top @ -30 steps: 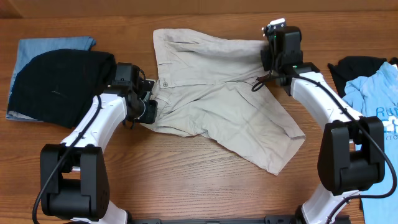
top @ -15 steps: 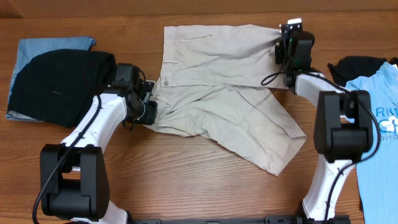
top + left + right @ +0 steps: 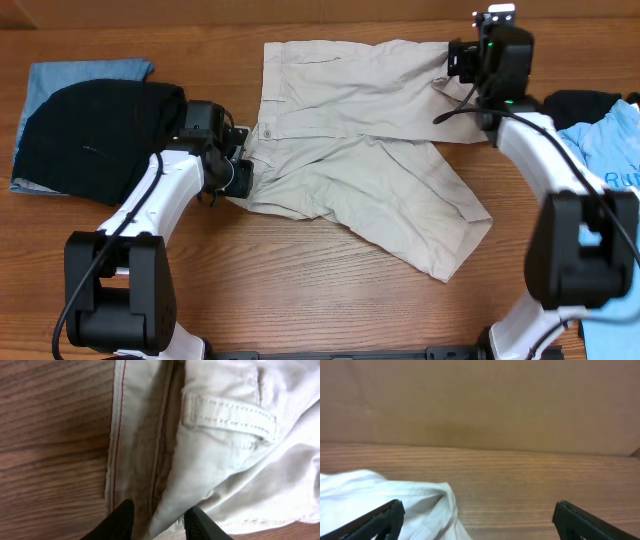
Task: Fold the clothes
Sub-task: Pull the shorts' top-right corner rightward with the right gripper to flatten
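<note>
The clothes, beige shorts (image 3: 360, 130), lie spread on the wooden table with the waistband to the left and both legs pointing right. My left gripper (image 3: 238, 165) sits at the near waistband corner. In the left wrist view a fold of the shorts (image 3: 220, 450) runs between the two fingers of the left gripper (image 3: 160, 517), which is part open. My right gripper (image 3: 462, 60) hovers at the end of the far leg. It stands wide open (image 3: 477, 517), with the leg's corner (image 3: 395, 490) lying loose by its left finger.
A black knit garment (image 3: 95, 130) lies on a blue cloth (image 3: 85, 72) at the left. A light blue T-shirt (image 3: 610, 150) and a dark item (image 3: 575, 105) lie at the right edge. A brown wall stands behind the table's far edge.
The right gripper pulled the far leg rightward until it lay flat, then opened, let it go and moved a little further right. The left arm has stayed put.
</note>
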Robot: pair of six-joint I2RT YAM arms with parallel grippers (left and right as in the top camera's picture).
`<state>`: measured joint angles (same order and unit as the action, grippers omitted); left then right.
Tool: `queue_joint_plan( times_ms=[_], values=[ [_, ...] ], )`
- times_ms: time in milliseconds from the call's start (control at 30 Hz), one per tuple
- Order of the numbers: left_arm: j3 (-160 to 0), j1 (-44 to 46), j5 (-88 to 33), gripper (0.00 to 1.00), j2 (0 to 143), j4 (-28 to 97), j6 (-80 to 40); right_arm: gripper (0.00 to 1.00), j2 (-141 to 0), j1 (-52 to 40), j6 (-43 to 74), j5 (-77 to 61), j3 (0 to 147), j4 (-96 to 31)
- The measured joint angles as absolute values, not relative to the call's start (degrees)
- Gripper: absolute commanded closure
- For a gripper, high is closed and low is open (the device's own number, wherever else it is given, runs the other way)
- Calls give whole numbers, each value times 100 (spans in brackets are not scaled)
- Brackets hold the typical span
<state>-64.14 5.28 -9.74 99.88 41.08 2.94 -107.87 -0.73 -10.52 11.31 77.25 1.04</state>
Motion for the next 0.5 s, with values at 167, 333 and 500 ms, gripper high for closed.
queue_joint_plan(
  times_ms=[167, 333, 500],
  values=[
    [-6414, 528, -987, 63, 9988, 3977, 115, 87, -10390, -73, -910, -268, 7776, -1339],
    [-6414, 528, -989, 64, 9988, 3889, -47, 96, -10868, -91, -690, -1135, 7767, -1205],
    [-6414, 528, -989, 65, 9988, 3868, -97, 96, -11681, -89, -617, -1402, 7762, -434]
  ],
)
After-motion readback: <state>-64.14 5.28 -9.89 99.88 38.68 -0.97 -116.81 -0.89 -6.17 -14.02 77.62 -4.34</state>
